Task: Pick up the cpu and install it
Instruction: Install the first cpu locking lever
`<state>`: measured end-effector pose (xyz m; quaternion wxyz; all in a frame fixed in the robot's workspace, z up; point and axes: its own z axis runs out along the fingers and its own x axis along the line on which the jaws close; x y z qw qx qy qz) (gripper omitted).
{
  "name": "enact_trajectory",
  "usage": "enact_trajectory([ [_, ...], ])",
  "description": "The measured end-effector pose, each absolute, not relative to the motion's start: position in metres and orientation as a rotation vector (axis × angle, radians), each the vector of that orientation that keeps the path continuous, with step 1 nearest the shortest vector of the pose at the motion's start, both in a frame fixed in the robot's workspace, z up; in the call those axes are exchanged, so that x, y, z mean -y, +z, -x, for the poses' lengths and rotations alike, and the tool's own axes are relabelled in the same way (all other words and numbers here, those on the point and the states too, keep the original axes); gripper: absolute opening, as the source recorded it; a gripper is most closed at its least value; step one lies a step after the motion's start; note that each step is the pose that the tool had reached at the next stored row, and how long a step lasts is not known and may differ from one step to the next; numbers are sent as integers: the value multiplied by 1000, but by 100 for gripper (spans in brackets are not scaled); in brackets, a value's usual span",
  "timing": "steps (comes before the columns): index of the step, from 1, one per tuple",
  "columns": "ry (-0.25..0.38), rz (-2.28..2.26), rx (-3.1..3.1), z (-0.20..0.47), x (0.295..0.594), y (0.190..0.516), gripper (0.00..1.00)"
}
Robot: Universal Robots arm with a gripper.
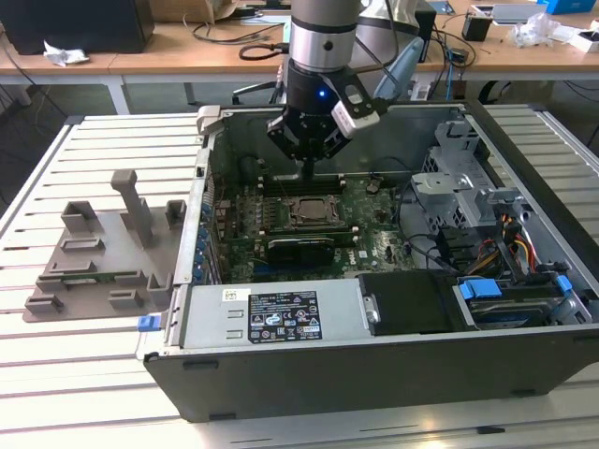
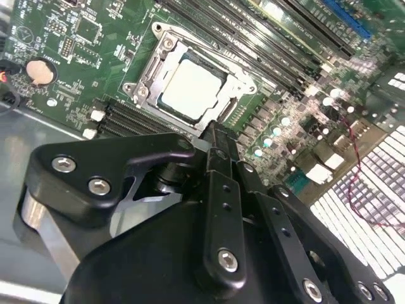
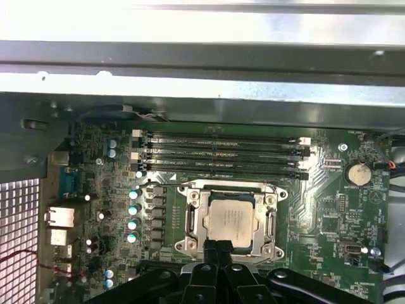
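Directly below your end effector, its fingers drawn narrow and empty, the silvery-grey square cpu lies flat in the metal-framed socket.

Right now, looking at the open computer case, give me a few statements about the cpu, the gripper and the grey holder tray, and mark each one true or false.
1. The cpu lies in the motherboard socket. True.
2. The gripper is over the grey holder tray. False: in the exterior view it hangs inside the computer case, above the motherboard.
3. The holder tray sits outside the case, on the exterior view's left. True.
4. The gripper carries the cpu in the air. False: in both wrist views the chip sits in the socket, beyond the fingertips.
5. A round coin battery sits on the motherboard. True.
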<state>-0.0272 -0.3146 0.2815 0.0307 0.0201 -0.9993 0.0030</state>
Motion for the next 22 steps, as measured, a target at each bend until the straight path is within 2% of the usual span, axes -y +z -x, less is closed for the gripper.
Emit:
enact_trajectory([
  [22,13,-62,3080,54,314,286,11],
])
